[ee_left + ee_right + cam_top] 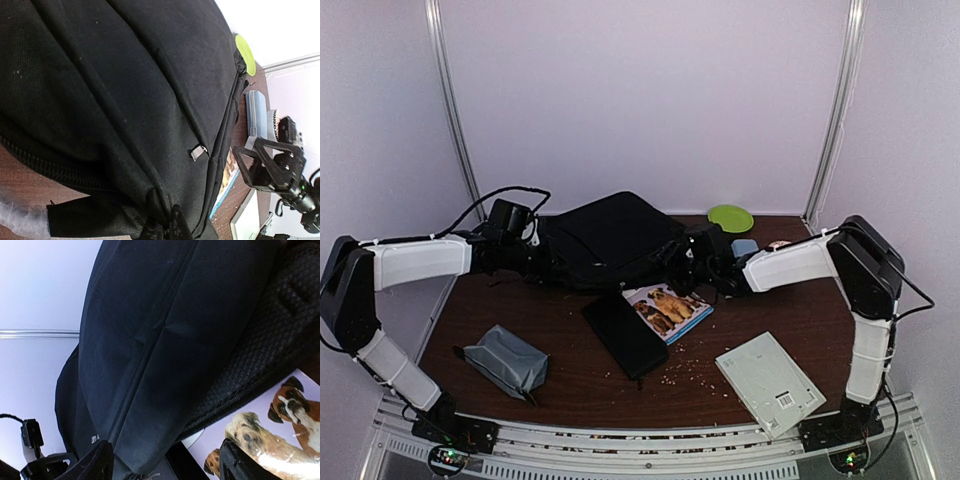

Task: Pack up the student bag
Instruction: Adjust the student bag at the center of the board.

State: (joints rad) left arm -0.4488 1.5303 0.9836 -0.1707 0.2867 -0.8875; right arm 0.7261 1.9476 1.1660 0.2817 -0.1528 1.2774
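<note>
The student bag (610,238), black and soft, lies at the back middle of the table and fills the left wrist view (125,85) and the right wrist view (165,330). My left gripper (542,256) is at the bag's left edge, shut on a bunched fold of its fabric (167,227). On the bag's right side, my right gripper (692,262) stands open. Its two fingers (97,462) are wide apart in the right wrist view, with the bag's lower edge hanging between them (170,465), not pinched. A grey zip pull (199,151) shows on the bag.
A book with dogs on its cover (670,308) lies partly under the bag's front edge, with a flat black case (625,335) beside it. A grey pouch (505,360) sits front left and a pale booklet (770,382) front right. A green disc (730,217) lies at the back.
</note>
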